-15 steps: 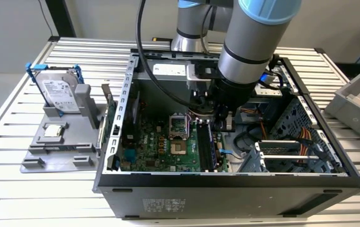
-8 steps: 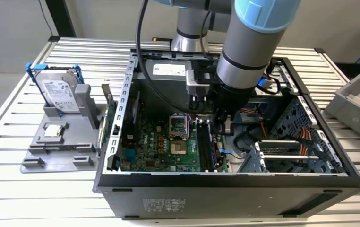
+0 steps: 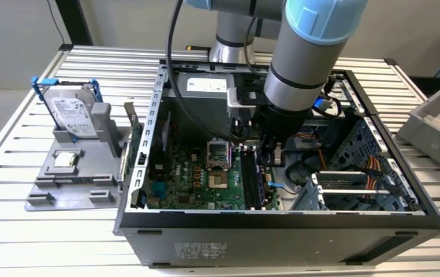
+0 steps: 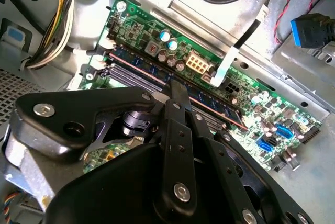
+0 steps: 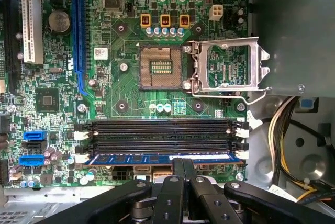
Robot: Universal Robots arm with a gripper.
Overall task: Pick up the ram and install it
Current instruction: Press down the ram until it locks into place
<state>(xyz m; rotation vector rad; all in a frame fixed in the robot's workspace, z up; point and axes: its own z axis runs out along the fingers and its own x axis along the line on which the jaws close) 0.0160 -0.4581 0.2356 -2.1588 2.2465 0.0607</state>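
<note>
The ram (image 5: 157, 158) is a long bluish board with a row of dark chips. It lies in the memory slot nearest the motherboard's edge, beside three bare black slots (image 5: 157, 127). In the second wrist view the ram (image 4: 209, 100) runs slantwise across the board. My gripper (image 5: 183, 162) is shut, its two black fingers side by side with no gap, and the tips sit at the middle of the ram's upper edge. Contact cannot be judged. In the exterior view the gripper (image 3: 268, 157) reaches down inside the open computer case (image 3: 282, 222).
The CPU socket (image 5: 159, 67) is bare with its metal frame (image 5: 227, 67) swung open. Yellow and black cables (image 5: 282, 124) crowd the case beside the slots. Outside, a hard drive in a blue frame (image 3: 74, 109) and a small square chip (image 3: 66, 160) rest on a grey fixture (image 3: 58, 184).
</note>
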